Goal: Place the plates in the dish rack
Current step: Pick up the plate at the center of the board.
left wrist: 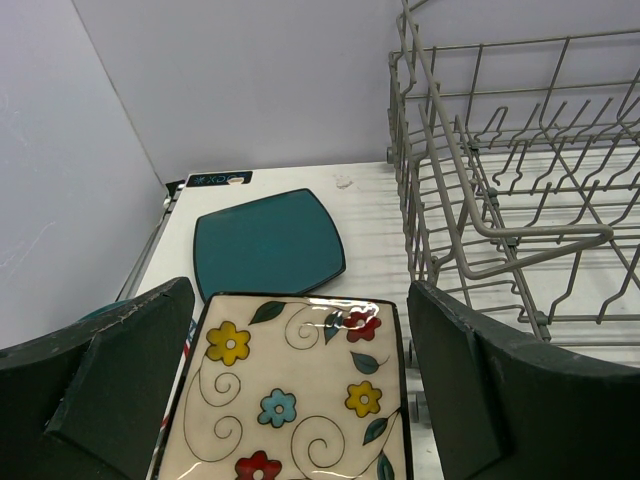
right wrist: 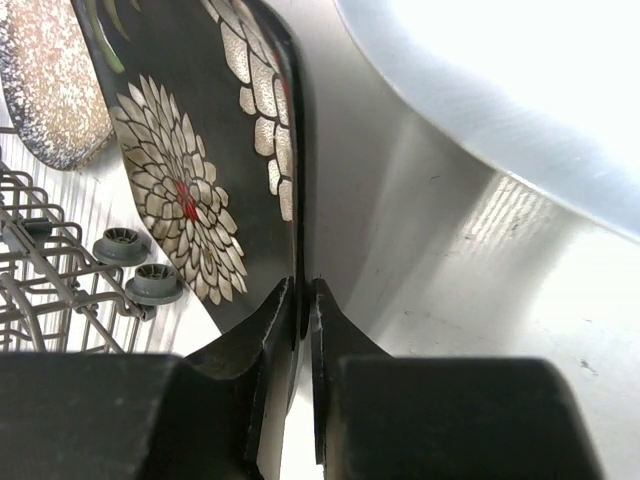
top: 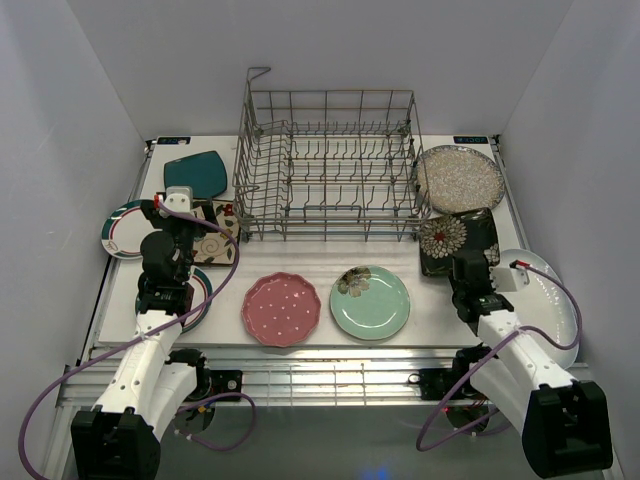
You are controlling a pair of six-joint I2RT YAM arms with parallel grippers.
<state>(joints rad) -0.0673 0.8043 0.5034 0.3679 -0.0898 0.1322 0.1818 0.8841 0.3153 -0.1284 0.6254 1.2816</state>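
The grey wire dish rack (top: 330,165) stands at the back centre with no plate in it. My right gripper (top: 463,264) (right wrist: 303,285) is shut on the near edge of a black square plate with pale flowers (top: 458,238) (right wrist: 180,190). Open and holding nothing, my left gripper (top: 192,218) (left wrist: 300,292) hangs over a cream square plate with coloured flowers (left wrist: 300,390) (top: 215,235), one finger on each side. A teal square plate (left wrist: 268,242) (top: 196,175) lies beyond it. At the front lie a pink dotted plate (top: 282,309) and a mint green plate (top: 370,301).
A speckled silver plate (top: 459,178) (right wrist: 45,90) lies right of the rack. The big white oval plate (top: 548,290) (right wrist: 520,90) is at the right edge. White rimmed round plates (top: 120,230) lie at the left, one partly under my left arm. The rack's wheels (right wrist: 135,262) show left of the held plate.
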